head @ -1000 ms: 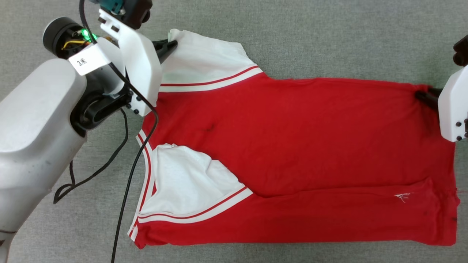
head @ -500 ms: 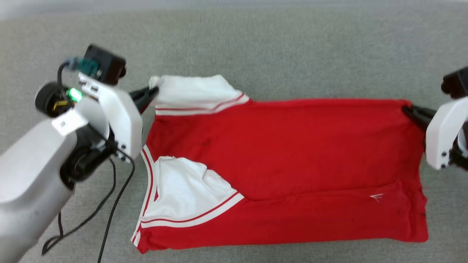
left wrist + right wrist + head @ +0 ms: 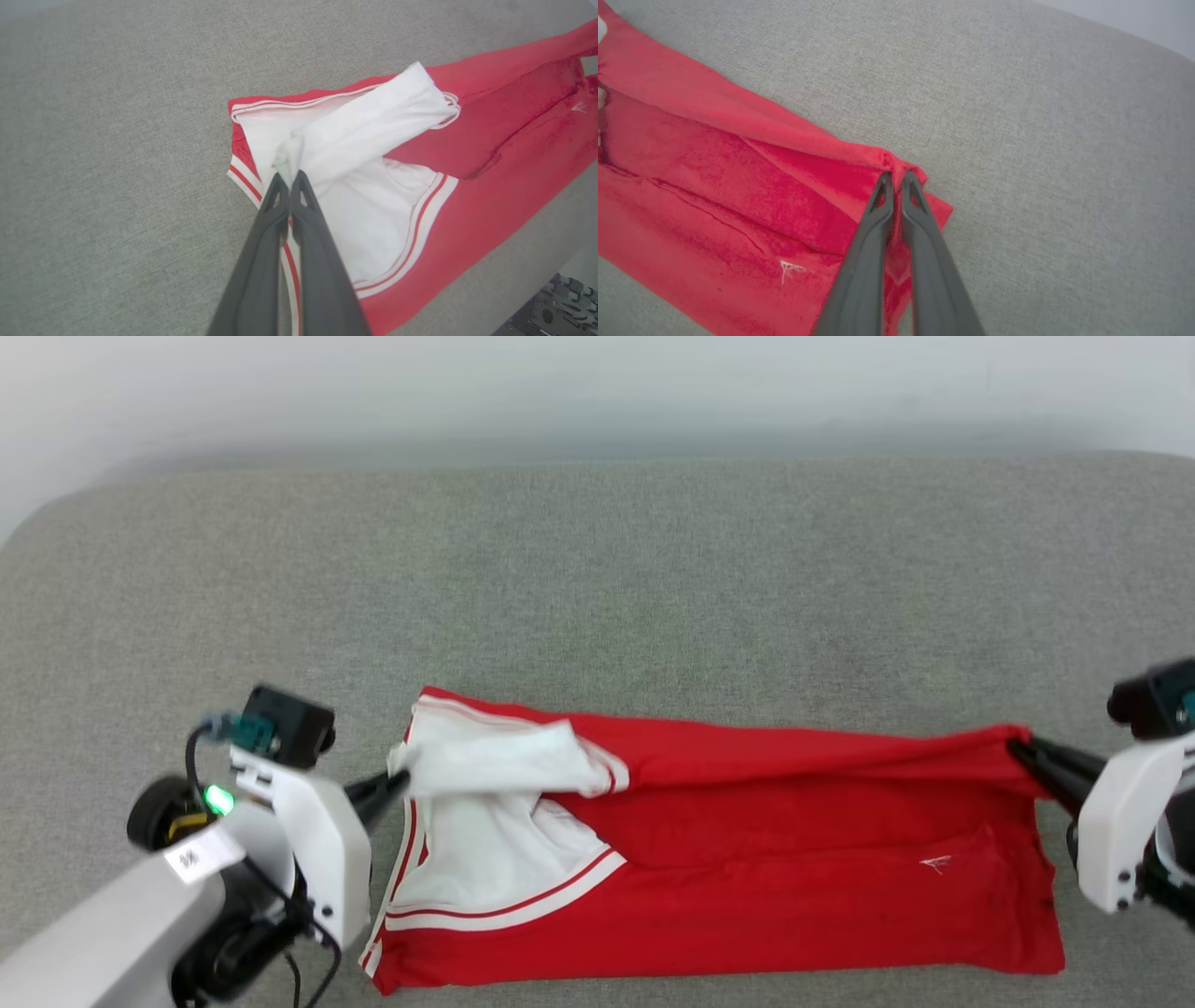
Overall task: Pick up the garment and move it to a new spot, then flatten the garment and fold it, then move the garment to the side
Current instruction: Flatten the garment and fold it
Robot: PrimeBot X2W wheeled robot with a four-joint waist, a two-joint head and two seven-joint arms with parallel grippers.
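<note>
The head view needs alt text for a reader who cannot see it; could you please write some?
A red shirt lies partly folded on grey fabric, its far edge raised. The left end effector pinches a white sleeve and the right end effector pinches the far hem corner, both shut.

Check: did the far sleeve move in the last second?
Yes. Far sleeve, pinched in the left gripper, came toward the robot, now overlapping the near sleeve.
</note>
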